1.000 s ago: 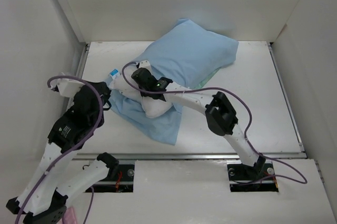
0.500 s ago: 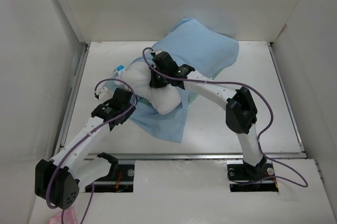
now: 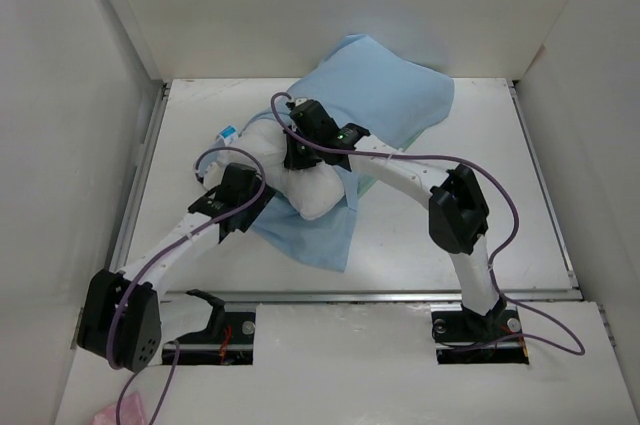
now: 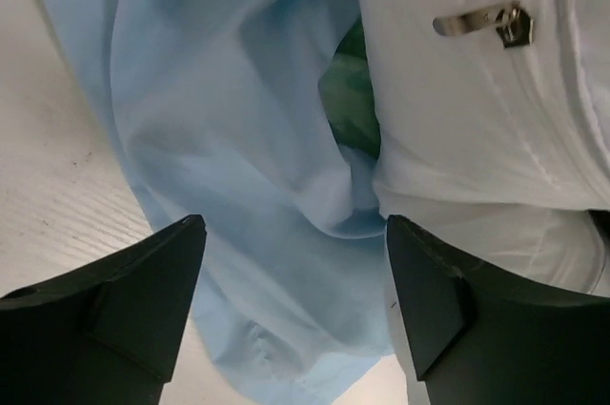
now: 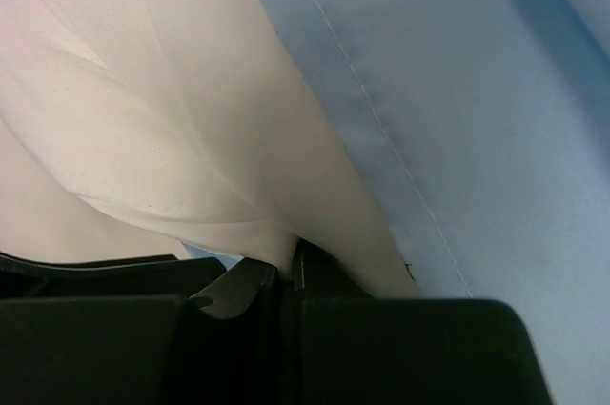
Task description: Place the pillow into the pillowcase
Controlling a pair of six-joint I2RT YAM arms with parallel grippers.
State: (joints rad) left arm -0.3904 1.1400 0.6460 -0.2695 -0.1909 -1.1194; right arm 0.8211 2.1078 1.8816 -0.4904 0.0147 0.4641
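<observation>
The white pillow (image 3: 300,180) lies on top of the light-blue pillowcase (image 3: 390,95), its near end resting on the blue cloth. My right gripper (image 3: 298,150) sits on top of the pillow, shut on a fold of its white fabric (image 5: 143,119), with the blue pillowcase (image 5: 477,91) beside it. My left gripper (image 3: 245,203) hovers at the near-left edge of the pillowcase's loose flap (image 3: 310,235). In the left wrist view its jaws stand wide open (image 4: 295,281) over the blue cloth (image 4: 210,138), and the pillow with its zipper pull (image 4: 486,22) is at right.
White walls close in the table (image 3: 480,195) on the left, back and right. A metal rail (image 3: 360,295) runs along the near edge in front of the arm bases. A small blue tag (image 3: 228,131) shows at the pillow's left end.
My left arm came down to the pillowcase's near edge and its jaws opened. My right gripper pulled the pillow back and right, then held still.
</observation>
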